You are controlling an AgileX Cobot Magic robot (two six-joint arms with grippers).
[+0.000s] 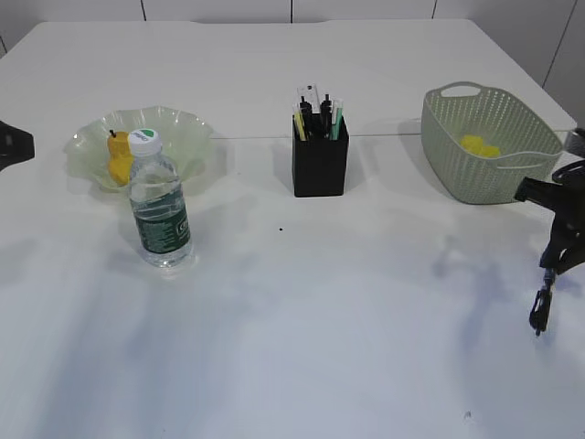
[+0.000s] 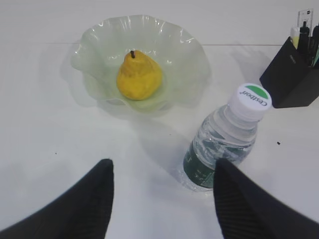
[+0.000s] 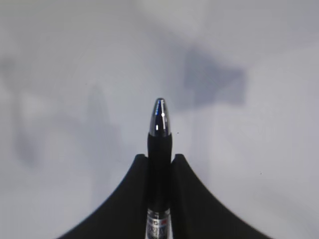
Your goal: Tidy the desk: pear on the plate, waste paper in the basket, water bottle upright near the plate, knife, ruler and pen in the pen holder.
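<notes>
A yellow pear [image 1: 119, 157] lies on the pale green wavy plate [image 1: 187, 133]; both also show in the left wrist view, pear [image 2: 139, 77] and plate [image 2: 184, 55]. A clear water bottle [image 1: 159, 203] with a white cap stands upright just in front of the plate, also in the left wrist view [image 2: 224, 137]. The black pen holder [image 1: 320, 165] holds several items. Yellow waste paper [image 1: 479, 145] lies in the green basket [image 1: 457, 174]. My left gripper [image 2: 162, 167] is open and empty, near the bottle. My right gripper [image 3: 159, 159] is shut on a black pen [image 3: 159, 149], which hangs tip down at the right edge [image 1: 542, 309].
The pen holder also shows at the right edge of the left wrist view [image 2: 294, 74]. The left arm [image 1: 14, 144] shows at the left edge of the white table [image 1: 320, 347]. The basket stands at the back right.
</notes>
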